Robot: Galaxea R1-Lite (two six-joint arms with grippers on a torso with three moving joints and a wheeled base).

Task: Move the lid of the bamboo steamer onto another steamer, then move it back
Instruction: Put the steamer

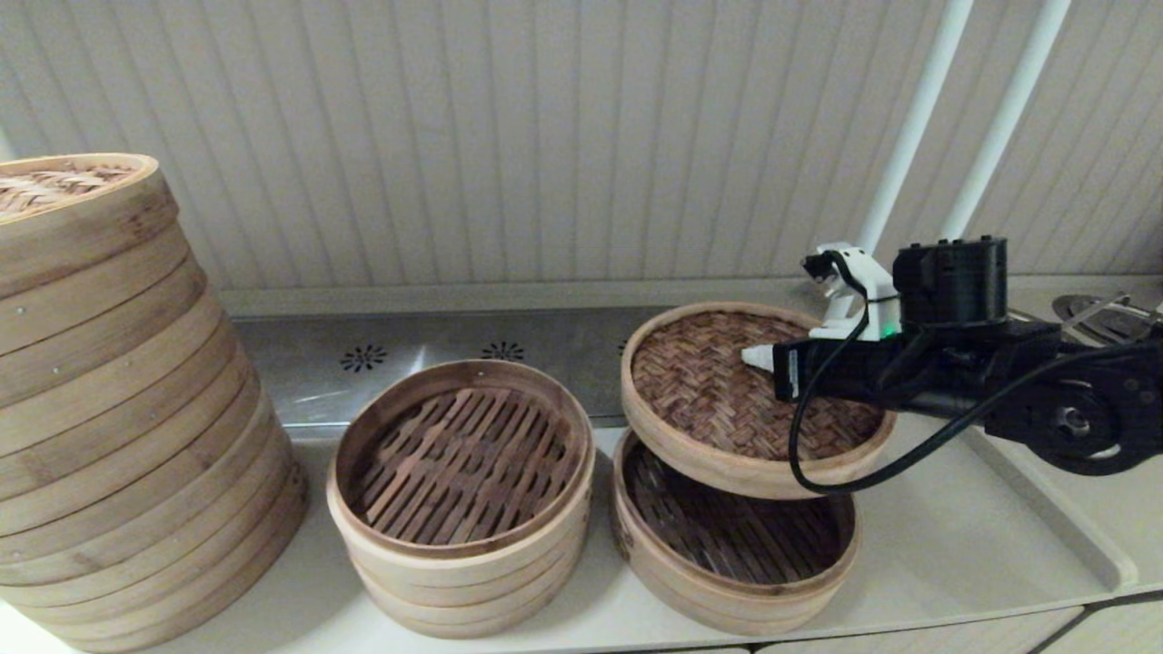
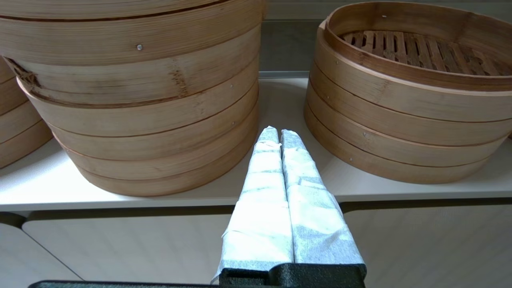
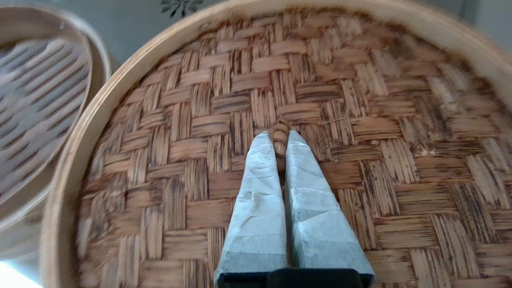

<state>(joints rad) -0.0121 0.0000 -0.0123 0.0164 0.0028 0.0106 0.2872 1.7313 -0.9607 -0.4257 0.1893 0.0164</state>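
The right gripper [image 3: 280,138] is clenched on a small woven knot [image 3: 280,138] at the centre of the round bamboo steamer lid with reddish-brown herringbone top [image 1: 745,386]. The lid hangs tilted, clear above the low bamboo steamer with dark thin-slatted floor [image 1: 736,536] on the pale desk [image 1: 963,536]. It is likely light and stiff; the central knot looks the only balanced hold, though it may swing. The right arm reaches in level from the right. The left gripper [image 2: 275,134], fingers pressed together on nothing, sits parked before the stacks.

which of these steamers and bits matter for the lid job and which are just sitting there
In play: bamboo steamer lid, lifted by the right gripper pinching its handle; low steamer below it.

Lying about: tall wide stack; middle stack; left gripper, parked, shut.
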